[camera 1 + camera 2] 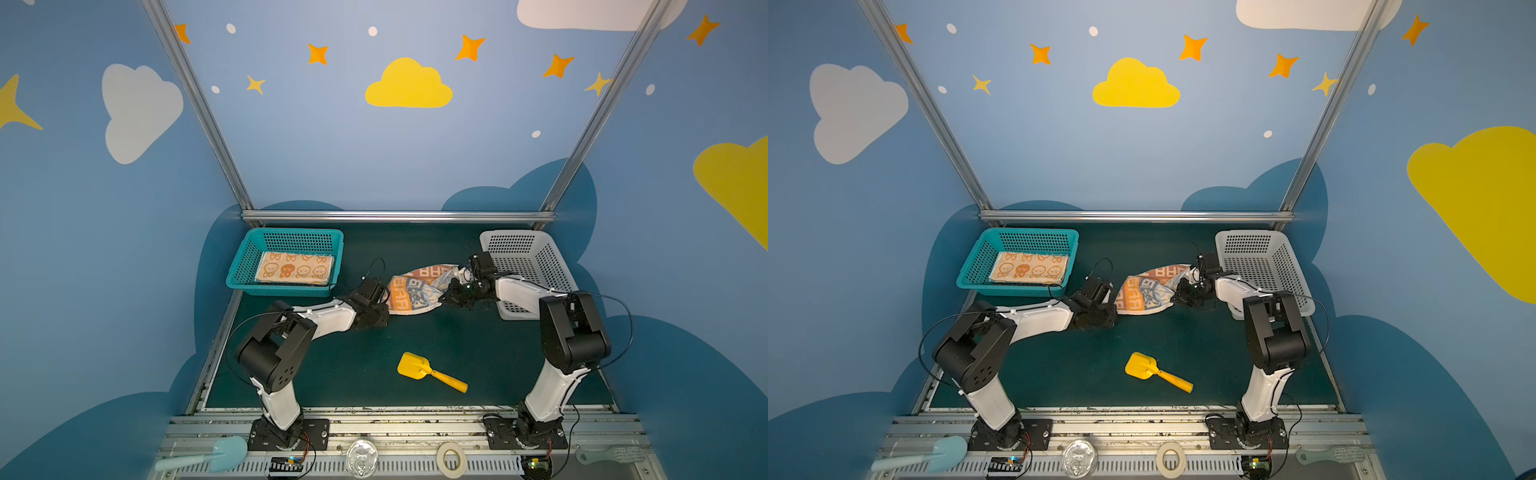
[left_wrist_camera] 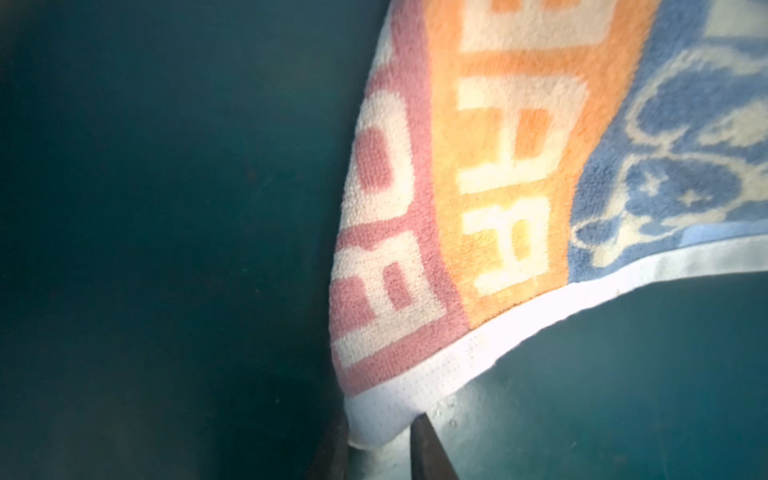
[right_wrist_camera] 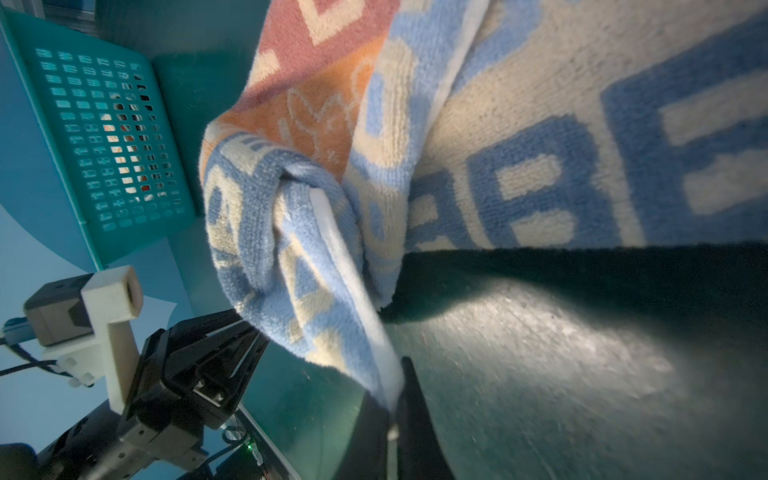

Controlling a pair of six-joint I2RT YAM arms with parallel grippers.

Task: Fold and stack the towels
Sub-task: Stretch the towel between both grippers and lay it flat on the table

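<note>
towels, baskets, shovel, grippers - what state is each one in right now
loose towel: unfolded, bunched, between both grippers
left gripper: open around the loose towel's white hem corner
right gripper: shut on its other end
orange towel: folded flat in the teal basket
teal basket: upright, holds the orange towel
white basket: upright, nothing seen inside
yellow shovel: lying on the mat, untouched

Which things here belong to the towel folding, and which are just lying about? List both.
Job: blue-and-cream towel; folded orange towel; teal basket holding it; white basket, perhaps.
Lying about: yellow scoop; tape roll; pale-blue spatula; brush.
</note>
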